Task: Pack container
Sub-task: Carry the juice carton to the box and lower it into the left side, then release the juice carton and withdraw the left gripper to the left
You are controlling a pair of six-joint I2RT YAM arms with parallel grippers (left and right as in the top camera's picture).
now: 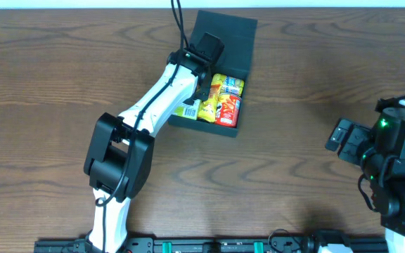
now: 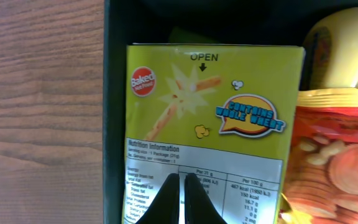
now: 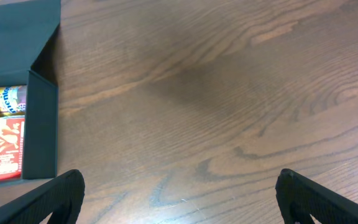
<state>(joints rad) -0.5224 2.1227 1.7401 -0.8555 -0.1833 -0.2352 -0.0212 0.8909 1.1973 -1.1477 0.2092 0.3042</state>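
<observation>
1. Toward the far middle of the table (image 1: pixel 62 70) sits the container (image 1: pixel 234 43), flap lid thrown back, with the left arm reaching into it.
2. Inside I count at least 4 snacks. A yellow-green carton (image 2: pixel 210 112) is tight against 1 wall and a yellow pouch (image 1: pixel 209 105) is beside it. Then there's a red snack pack (image 1: pixel 228 111), and a blue-and-yellow pack (image 1: pixel 229 86) behind.
3. Left gripper (image 2: pixel 181 185) is right over the carton, fingers pressed together, nothing between them.
4. Right gripper (image 3: pixel 179 180) is spread wide and empty, over bare wood well apart from the box.
</observation>
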